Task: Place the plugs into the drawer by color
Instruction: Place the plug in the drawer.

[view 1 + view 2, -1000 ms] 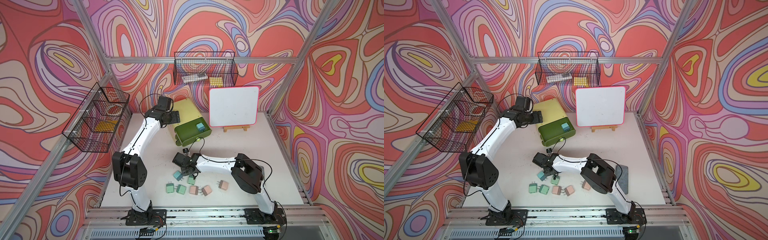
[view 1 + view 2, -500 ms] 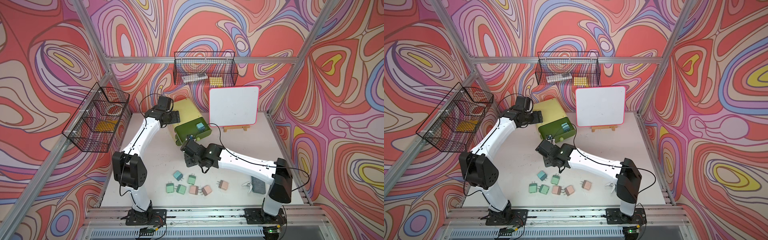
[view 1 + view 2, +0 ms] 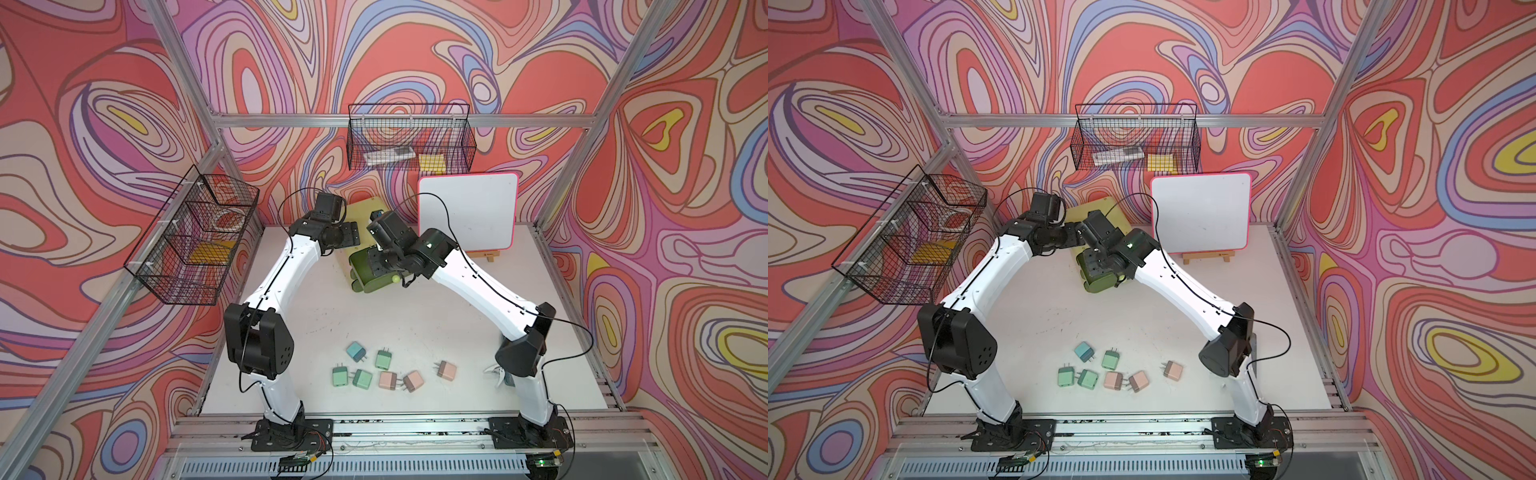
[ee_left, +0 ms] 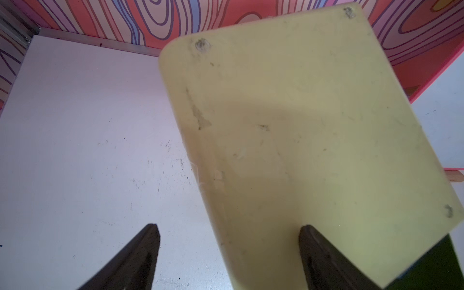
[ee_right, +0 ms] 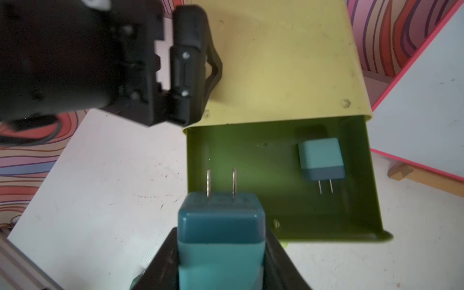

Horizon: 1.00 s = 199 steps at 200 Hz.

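Note:
The lime-yellow drawer chest (image 3: 368, 212) stands at the back, its top drawer (image 5: 276, 180) pulled out with one teal-blue plug (image 5: 320, 158) lying inside. My right gripper (image 5: 221, 236) is shut on a second teal-blue plug (image 5: 221, 221), prongs pointing forward, just above the open drawer's near edge; in both top views the wrist hides it. My left gripper (image 4: 229, 241) is open and straddles the chest's (image 4: 301, 125) side edge, one finger over its top. Near the front of the table lie a teal plug (image 3: 356, 351), three mint green plugs (image 3: 383, 359) and three pinkish-beige plugs (image 3: 412, 381).
A white board with a pink rim (image 3: 467, 216) leans on a small easel right of the chest. Black wire baskets hang on the back wall (image 3: 409, 143) and the left wall (image 3: 191, 245). A white clip (image 3: 496, 374) lies by the right arm's base.
My right arm has swung from the loose plugs at the front back to the open drawer, carrying a teal-blue plug. The left arm has stayed at the chest.

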Tool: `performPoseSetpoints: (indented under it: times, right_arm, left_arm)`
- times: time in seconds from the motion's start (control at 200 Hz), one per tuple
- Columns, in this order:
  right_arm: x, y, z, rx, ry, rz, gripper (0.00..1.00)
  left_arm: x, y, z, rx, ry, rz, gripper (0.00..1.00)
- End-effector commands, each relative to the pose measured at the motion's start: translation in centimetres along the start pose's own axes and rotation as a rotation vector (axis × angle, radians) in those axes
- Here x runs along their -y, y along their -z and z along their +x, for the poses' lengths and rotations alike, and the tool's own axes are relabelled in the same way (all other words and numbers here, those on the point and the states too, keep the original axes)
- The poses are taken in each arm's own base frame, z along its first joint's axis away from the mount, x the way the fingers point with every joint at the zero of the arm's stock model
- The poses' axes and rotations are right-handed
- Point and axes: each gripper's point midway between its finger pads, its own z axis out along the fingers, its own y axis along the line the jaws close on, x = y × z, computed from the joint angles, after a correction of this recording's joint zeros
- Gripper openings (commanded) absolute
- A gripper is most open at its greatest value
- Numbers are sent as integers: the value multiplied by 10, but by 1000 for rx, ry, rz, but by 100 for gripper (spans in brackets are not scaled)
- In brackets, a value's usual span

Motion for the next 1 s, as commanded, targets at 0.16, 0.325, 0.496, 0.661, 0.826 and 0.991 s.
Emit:
performPoseSetpoints:
  times: [0.16, 0.325, 0.496, 0.661, 0.826, 0.991]
  right_arm:
    - [4, -42, 5, -88, 69, -66, 26]
    - [1, -57, 8, -103, 64, -103, 27]
    - [-1, -68, 13, -120, 55, -131, 27]
    - [-8, -76, 18, -130, 46, -169, 28]
    - [-11, -83, 23, -146, 49, -188, 28]
    - [-12, -87, 27, -157, 54, -191, 28]
  left_arm:
    - [-14, -6, 11, -47, 3, -45, 86]
    - [-15, -7, 12, -52, -3, -48, 86]
    - [-12, -7, 13, -58, 1, -36, 86]
    - [-12, -8, 14, -62, 5, -32, 86]
    - [-13, -8, 14, -61, 3, -37, 86]
    - [-13, -8, 14, -61, 2, -37, 86]
